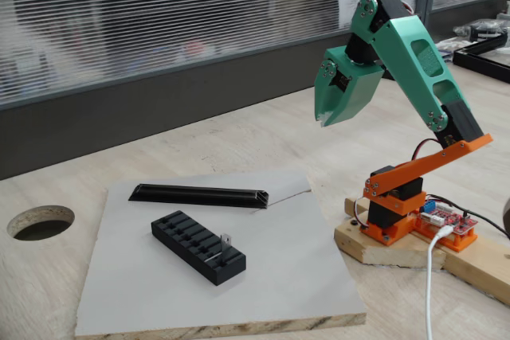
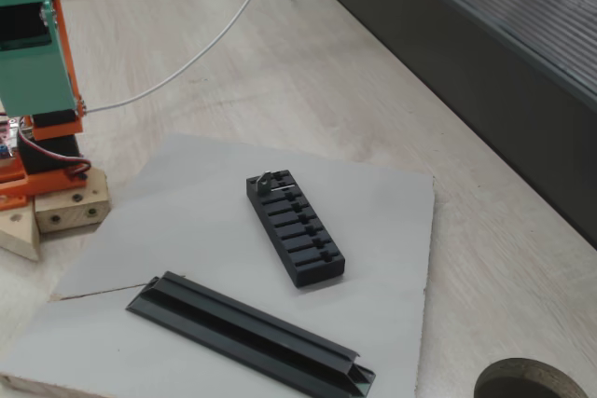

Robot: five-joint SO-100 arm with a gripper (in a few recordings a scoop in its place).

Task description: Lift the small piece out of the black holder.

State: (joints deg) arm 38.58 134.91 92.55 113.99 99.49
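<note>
The black holder (image 1: 198, 247) (image 2: 294, 227), a slotted block, lies on a grey board (image 1: 295, 276) (image 2: 392, 202). The small piece (image 1: 225, 239) (image 2: 268, 177), a tiny grey metal tab, stands upright in a slot at one end of the holder. In a fixed view my green gripper (image 1: 327, 121) hangs high in the air, well above and to the right of the holder, tips pointing down. Its jaws look shut with nothing between them. It touches neither the holder nor the piece.
A long black profile bar (image 1: 199, 195) (image 2: 252, 333) lies on the board beside the holder. The arm's orange base (image 1: 398, 212) sits on a wooden block right of the board. A white cable (image 2: 187, 58) crosses the table, which has a round hole (image 1: 40, 222).
</note>
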